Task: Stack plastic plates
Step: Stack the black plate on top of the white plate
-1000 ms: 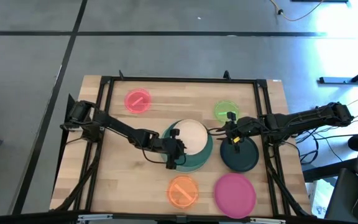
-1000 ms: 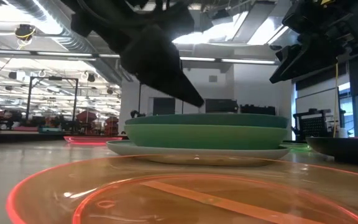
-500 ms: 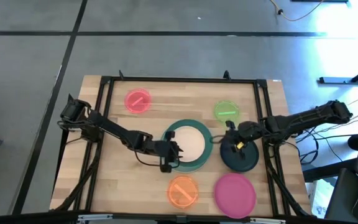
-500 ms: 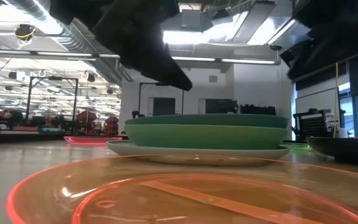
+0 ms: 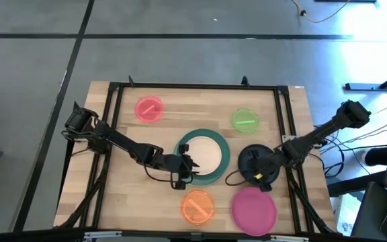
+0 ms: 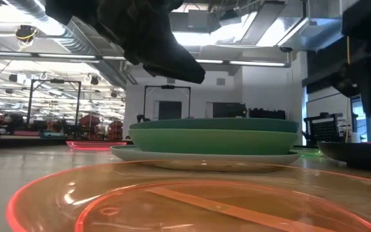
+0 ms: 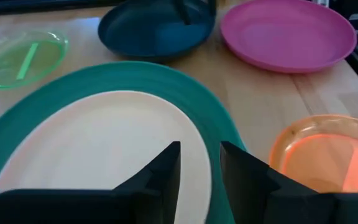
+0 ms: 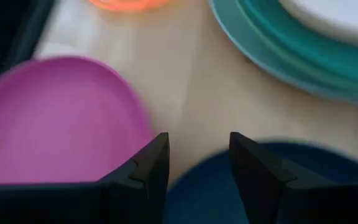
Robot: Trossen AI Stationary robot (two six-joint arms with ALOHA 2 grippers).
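Note:
A stack stands at mid-table: a pale mint plate (image 6: 205,158) at the bottom, a green plate (image 6: 211,139), a teal plate (image 5: 184,149), and a peach plate (image 5: 205,156) lying in the teal one. My left gripper (image 5: 188,169) hovers open over the stack's near-left rim, fingers (image 7: 166,169) above the peach plate (image 7: 92,143). The blackish-green plate (image 5: 252,160) lies flat to the right of the stack. My right gripper (image 5: 266,176) hangs open above its near edge (image 8: 229,180), beside the magenta plate (image 8: 61,118); the low view shows both arms clear of the plates.
Single plates lie flat on the wood: the translucent pink plate (image 5: 148,108) far left, the lime plate (image 5: 244,119) far right, the orange plate (image 5: 197,205) near the front edge, the magenta plate (image 5: 254,208) near right. A black frame (image 5: 193,86) rims the table.
My left gripper has risen off the stack and drawn back toward the near-left rim; the peach plate now lies centred in the teal plate. My right gripper has swung from the blackish-green plate's far rim across it to its near-left edge, toward the magenta plate.

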